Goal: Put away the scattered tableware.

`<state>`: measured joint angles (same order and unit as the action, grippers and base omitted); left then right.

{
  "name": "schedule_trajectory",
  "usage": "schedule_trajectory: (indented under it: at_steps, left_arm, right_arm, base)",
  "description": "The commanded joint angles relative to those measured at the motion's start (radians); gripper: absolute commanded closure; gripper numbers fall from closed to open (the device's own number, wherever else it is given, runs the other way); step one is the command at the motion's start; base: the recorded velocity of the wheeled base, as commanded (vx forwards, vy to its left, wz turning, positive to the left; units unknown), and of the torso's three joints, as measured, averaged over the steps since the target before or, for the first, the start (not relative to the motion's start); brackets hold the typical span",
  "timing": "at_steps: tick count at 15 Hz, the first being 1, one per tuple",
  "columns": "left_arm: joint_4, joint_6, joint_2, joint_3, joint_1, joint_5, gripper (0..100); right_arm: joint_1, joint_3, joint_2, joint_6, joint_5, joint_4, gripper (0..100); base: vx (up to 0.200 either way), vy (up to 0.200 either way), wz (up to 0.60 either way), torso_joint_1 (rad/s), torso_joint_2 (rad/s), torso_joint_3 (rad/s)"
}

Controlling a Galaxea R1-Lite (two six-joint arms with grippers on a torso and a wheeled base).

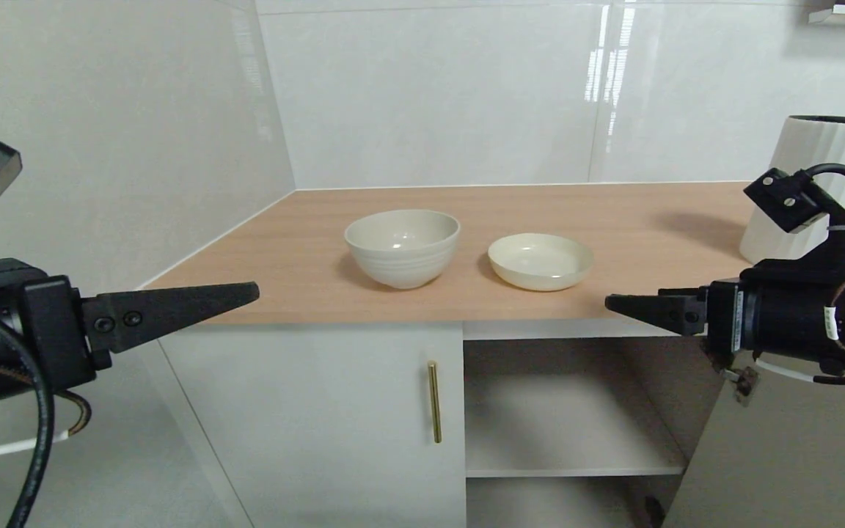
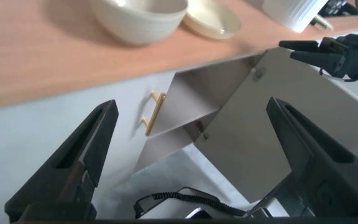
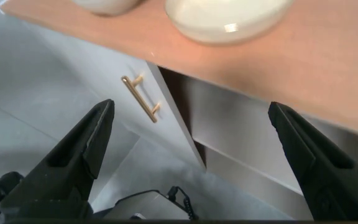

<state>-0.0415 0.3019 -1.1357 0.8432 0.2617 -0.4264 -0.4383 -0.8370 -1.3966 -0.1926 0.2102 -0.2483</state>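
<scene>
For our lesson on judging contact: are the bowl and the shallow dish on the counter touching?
Apart. The head view shows a strip of bare counter between the bowl and the dish, which sit side by side.

A deep cream bowl (image 1: 402,246) and a shallow cream dish (image 1: 540,260) sit upright, just beside each other, on the wooden table (image 1: 642,242).

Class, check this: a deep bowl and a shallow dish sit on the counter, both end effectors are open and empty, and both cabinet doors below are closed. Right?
Not quite: the head view shows the right cabinet door open, only the left door closed. The rest stands: deep bowl and shallow dish on the counter, left end effector and right end effector open, empty.
</scene>
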Motion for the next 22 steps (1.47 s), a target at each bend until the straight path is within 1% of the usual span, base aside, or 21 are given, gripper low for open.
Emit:
schedule_trajectory:
  at_steps: [1, 8, 13, 15, 16, 17, 18, 19, 20, 21, 22]
  left_arm:
    - [0.0, 0.0, -0.004, -0.001, -0.001, 0.0, 0]
    - [0.0, 0.0, -0.015, -0.001, 0.001, 0.0, 0]
    - [0.0, 0.0, -0.018, -0.003, -0.001, 0.0, 0]
    - [0.0, 0.002, -0.033, 0.002, -0.001, 0.009, 0]
    - [-0.001, 0.002, -0.056, 0.013, -0.001, 0.028, 0]
    - [-0.003, 0.002, -0.096, 0.042, -0.004, 0.058, 0]
    - [0.003, 0.002, -0.142, 0.091, -0.004, 0.094, 0]
    - [0.058, 0.003, -0.22, 0.189, -0.004, 0.164, 0]
    - [0.123, 0.005, -0.265, 0.26, -0.004, 0.209, 0]
    - [0.229, 0.039, -0.323, 0.35, -0.004, 0.258, 0]
    - [0.272, 0.094, -0.351, 0.373, -0.001, 0.262, 0]
  right_arm:
    - [0.0, 0.009, -0.005, 0.021, 0.0, 0.0, 0]
    - [0.0, 0.012, -0.012, 0.031, 0.0, -0.002, 0]
    - [0.0, 0.015, -0.015, 0.033, 0.0, -0.002, 0]
    - [0.0, 0.007, -0.027, 0.044, -0.002, -0.003, 0]
    - [0.001, -0.031, -0.059, 0.039, -0.014, -0.019, 0]
    - [0.006, -0.07, -0.088, 0.025, -0.034, -0.022, 0]
    - [0.007, -0.109, -0.116, 0.001, -0.063, -0.012, 0]
    - [0.007, -0.183, -0.167, -0.022, -0.137, 0.058, 0]
    - [0.007, -0.246, -0.199, -0.028, -0.184, 0.136, 0]
    - [0.007, -0.333, -0.239, -0.062, -0.247, 0.262, 0]
    - [0.006, -0.353, -0.249, -0.107, -0.259, 0.307, 0]
  base:
    - [0.0, 0.0, 0.0, 0.159, -0.43, -0.281]
    - [0.0, 0.0, 0.0, 0.18, -0.46, -0.272]
    - [0.0, 0.0, 0.0, 0.038, -0.08, -0.05]
    - [0.0, 0.0, 0.0, 0.0, 0.0, 0.0]
    - [0.0, 0.0, 0.0, 0.08, -0.19, -0.115]
    - [0.0, 0.0, 0.0, 0.154, -0.31, -0.183]
    - [0.0, 0.0, 0.0, 0.173, -0.41, -0.237]
    - [0.0, 0.0, 0.0, 0.115, -0.26, -0.134]
    - [0.0, 0.0, 0.0, 0.061, -0.15, -0.071]
    - [0.0, 0.0, 0.0, 0.046, -0.09, -0.046]
    - [0.0, 0.0, 0.0, 0.061, -0.05, -0.027]
